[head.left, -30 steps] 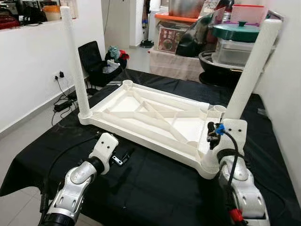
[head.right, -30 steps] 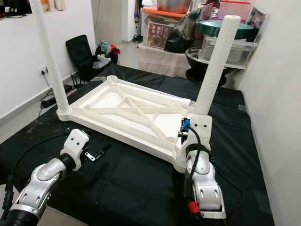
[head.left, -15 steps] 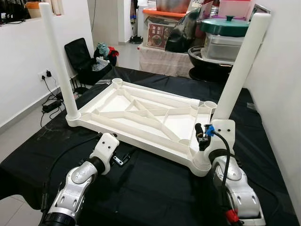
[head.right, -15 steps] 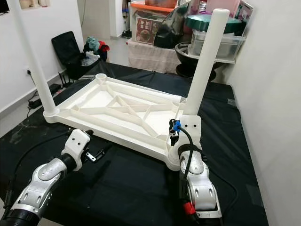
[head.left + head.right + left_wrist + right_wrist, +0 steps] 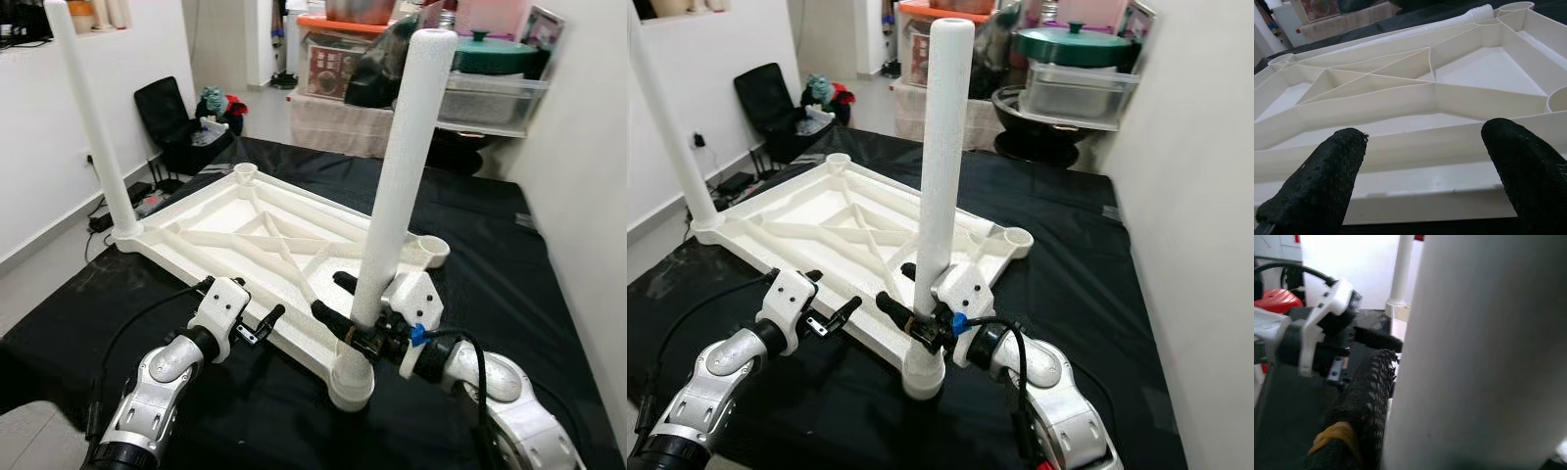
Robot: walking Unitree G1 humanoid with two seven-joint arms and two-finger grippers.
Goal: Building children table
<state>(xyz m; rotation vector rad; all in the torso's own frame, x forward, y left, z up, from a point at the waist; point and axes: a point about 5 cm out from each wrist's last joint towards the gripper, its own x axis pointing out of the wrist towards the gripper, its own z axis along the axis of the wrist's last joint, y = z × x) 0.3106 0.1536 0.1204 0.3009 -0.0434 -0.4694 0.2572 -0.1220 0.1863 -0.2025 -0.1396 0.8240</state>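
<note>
- White tabletop (image 5: 245,235) lies upside down on black cloth (image 5: 509,294), ribs up. One leg (image 5: 397,176) stands upright in the near corner socket (image 5: 351,377); far leg (image 5: 88,117) stands at the left corner.
- Right gripper (image 5: 343,311): two black fingers straddle the base of the near leg, one on either side, pinching it just above the socket.
- Right wrist view adds: the leg pressed right against one mesh-textured finger (image 5: 1364,406), with the left arm's wrist and the far leg behind it. The second finger is hidden behind the leg there.
- Left gripper (image 5: 263,321): hovers at the tabletop's near long edge. Left wrist view shows the fingertips (image 5: 1317,181) spread wide, nothing between them, the tabletop's rim just ahead; contact with the rim can't be judged.
- Left wrist view also shows a loose leg with a threaded end (image 5: 1469,14) lying along the far edge of the tabletop.
- Empty sockets at far corner (image 5: 245,169) and right corner (image 5: 428,245).
- Vs 1 s ago: the right arm has swung across, fingers now closed on the leg from the side; the leg appears more central in view. Part of that shift is camera motion. Left arm about the same.
</note>
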